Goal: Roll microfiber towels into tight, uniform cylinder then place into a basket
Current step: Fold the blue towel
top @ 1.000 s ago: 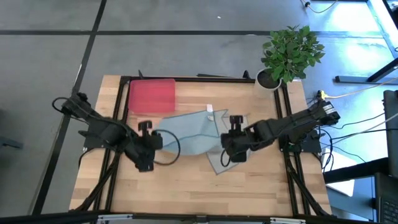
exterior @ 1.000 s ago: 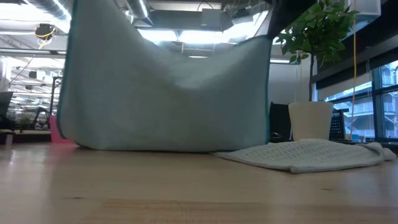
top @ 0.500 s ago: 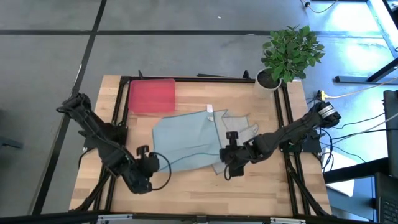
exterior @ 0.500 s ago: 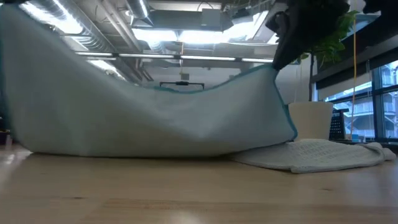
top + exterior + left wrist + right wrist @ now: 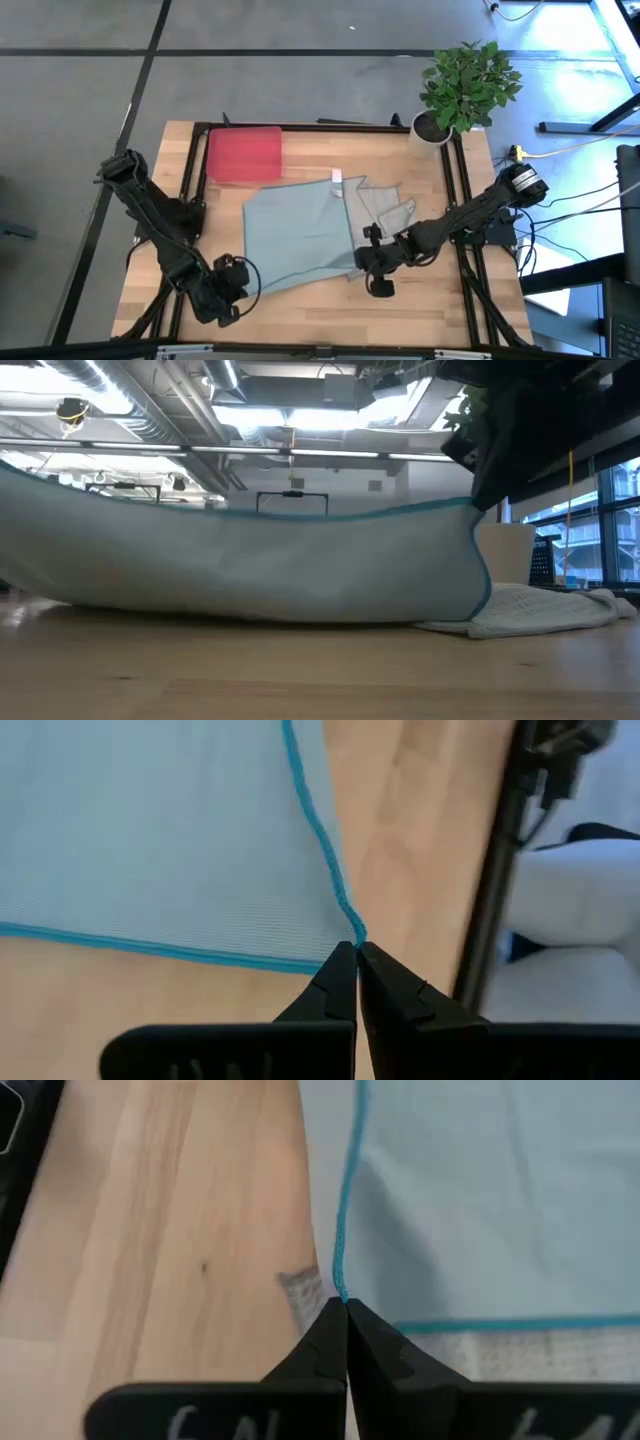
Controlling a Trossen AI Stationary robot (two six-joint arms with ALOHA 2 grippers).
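the pale blue-teal towel [image 5: 298, 235] lies spread over the middle of the wooden worktop [image 5: 320, 310], held up along its near edge by both arms. in the low view [image 5: 250, 570] that near edge hangs as a shallow curve between the two held corners, its teal hem running along the top, while the bottom of the cloth rests on the worktop.

the left gripper [image 5: 228, 290] is at the near left corner of the towel. in the left wrist view its fingers [image 5: 335, 985] are pressed together, clamped on the very tip of the corner where the two teal hems meet [image 5: 357, 935].

the right gripper [image 5: 375, 268] is at the near right corner. in the right wrist view its fingers [image 5: 330, 1342] are likewise pressed together on the corner of the hem [image 5: 342, 1292].

the light grey towel [image 5: 385, 210] lies crumpled on the worktop just to the right of the blue one and partly under it; a strip of it shows beneath the blue hem in the right wrist view [image 5: 520, 1352], and in the low view it is a low heap at the right [image 5: 545, 608].

the red basket [image 5: 243, 154] sits at the far left of the worktop, just beyond the far left corner of the blue towel; whether they touch i cannot tell.

a white pot with a green plant [image 5: 465, 85] stands at the far right corner.
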